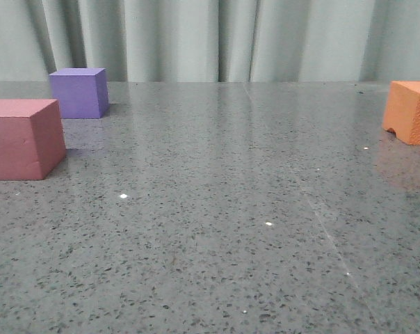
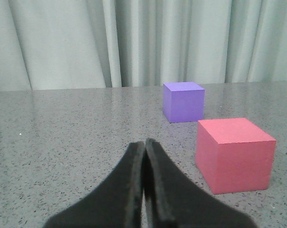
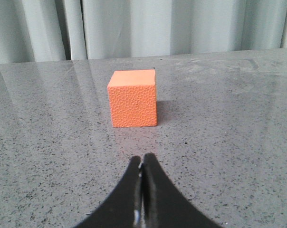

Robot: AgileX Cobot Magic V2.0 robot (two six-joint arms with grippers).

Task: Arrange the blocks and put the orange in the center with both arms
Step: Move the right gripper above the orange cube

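In the front view, three foam cubes were counted on the grey speckled tabletop (image 1: 217, 229), and no gripper was seen. The pink-red cube (image 1: 23, 138) was found at about nine o'clock on the left edge, with the purple cube (image 1: 78, 92) just behind it toward ten o'clock, the two being apart. The orange cube (image 1: 409, 111) was seen at three o'clock, cut by the right edge and well apart from the other two; a small notch was noted on its lower front edge, and a faint reflection was cast on the glossy stone. In the left wrist view, the left gripper (image 2: 144, 183) was shown with its two black jaws pressed together and nothing between them; two cubes were counted ahead of it, pink-red nearer and purple farther. In the right wrist view, the right gripper (image 3: 142, 190) was likewise seen closed on nothing, and one orange cube with a pebbled surface was seen standing squarely on the stone straight ahead of the tips, not touched by them.
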